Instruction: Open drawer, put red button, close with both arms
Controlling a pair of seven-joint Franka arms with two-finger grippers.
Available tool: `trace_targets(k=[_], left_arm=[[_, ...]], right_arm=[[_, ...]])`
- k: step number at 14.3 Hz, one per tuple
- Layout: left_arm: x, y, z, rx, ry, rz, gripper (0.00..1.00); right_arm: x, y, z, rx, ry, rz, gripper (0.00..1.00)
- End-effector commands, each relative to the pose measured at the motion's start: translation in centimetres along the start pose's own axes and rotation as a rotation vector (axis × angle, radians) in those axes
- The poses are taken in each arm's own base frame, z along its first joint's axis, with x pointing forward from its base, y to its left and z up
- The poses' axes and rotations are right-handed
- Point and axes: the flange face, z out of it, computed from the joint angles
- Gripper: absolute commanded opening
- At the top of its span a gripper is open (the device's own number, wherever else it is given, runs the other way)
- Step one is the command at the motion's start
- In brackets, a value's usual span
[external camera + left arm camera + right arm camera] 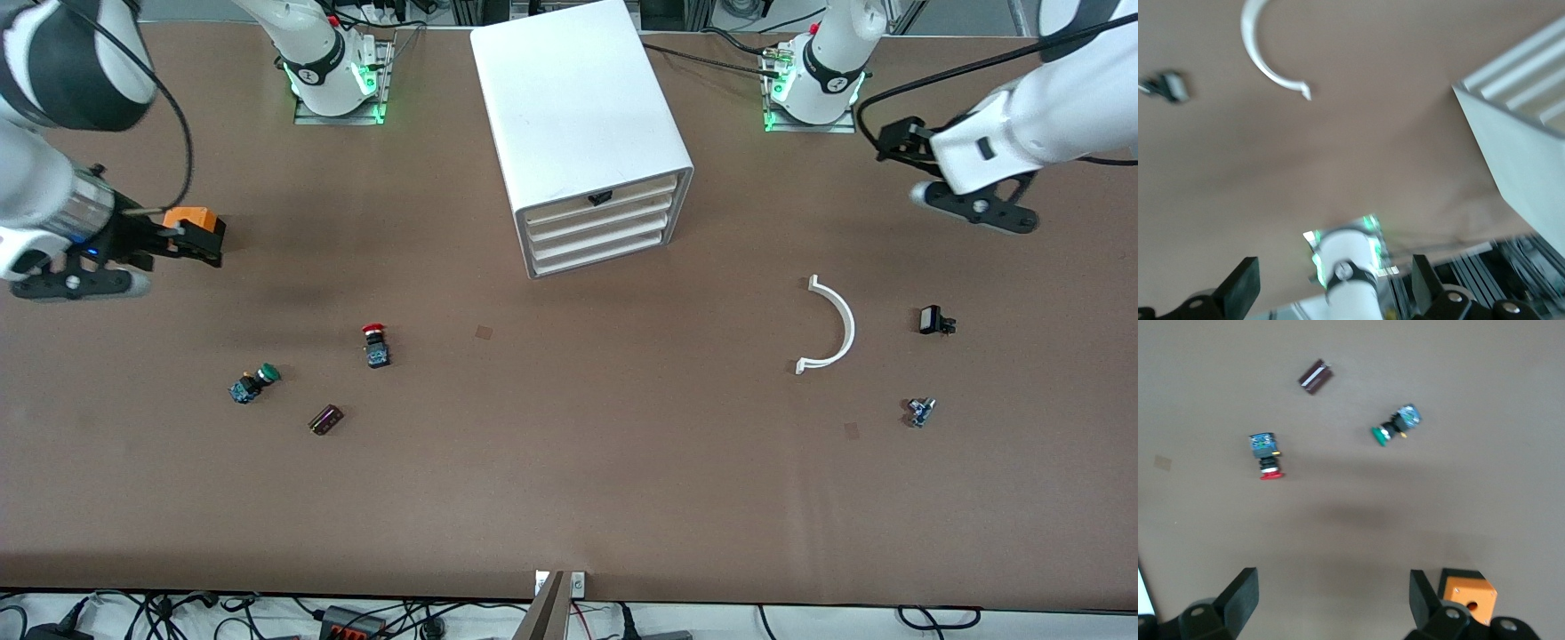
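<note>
1. The red button (375,345) lies on the table, nearer the front camera than the cabinet (582,133), toward the right arm's end.
2. The drawer (597,216) is shut.
3. Right gripper (1331,600) hovers beside the orange box (192,222), jaws apart.
4. Left gripper (1335,287) hangs empty, jaws apart.

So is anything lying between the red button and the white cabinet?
Only a small brown patch on bare table between red button and cabinet, seen in the front view.

A green button (255,382) and a dark block (325,420) are lying near the orange box (197,224); a white arc (832,325) is lying well apart from it.
</note>
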Motion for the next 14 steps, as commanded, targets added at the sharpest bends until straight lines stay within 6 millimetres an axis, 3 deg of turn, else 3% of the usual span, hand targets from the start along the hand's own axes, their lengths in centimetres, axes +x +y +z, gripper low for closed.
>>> trace_targets(k=[1,4,6,9,12,14], left_arm=[[2.0,-0.4,2.4,-0.145,-0.110,0.029,1.00],[5.3,-0.2,4.7,-0.356,-0.113,0.111,1.00],[8.0,0.3,6.5,-0.454,-0.077,0.146,1.00],[11.9,2.2,9.8,-0.568,0.025,0.196,1.00],[16.3,4.9,15.4,-0.663,0.104,0.246,1.00],[18.2,5.8,19.4,-0.728,0.172,0.315,1.00]], right_arm=[[2.8,-3.0,1.0,-0.038,-0.018,-0.051,1.00],[4.6,-5.3,5.8,-0.015,-0.067,-0.076,1.00],[5.9,-8.8,8.6,0.017,-0.054,-0.115,1.00],[7.6,-11.4,13.8,0.008,-0.050,-0.146,1.00],[8.5,-13.1,18.3,-0.001,-0.054,-0.186,1.00],[9.0,-13.4,21.6,-0.003,-0.065,-0.198,1.00]])
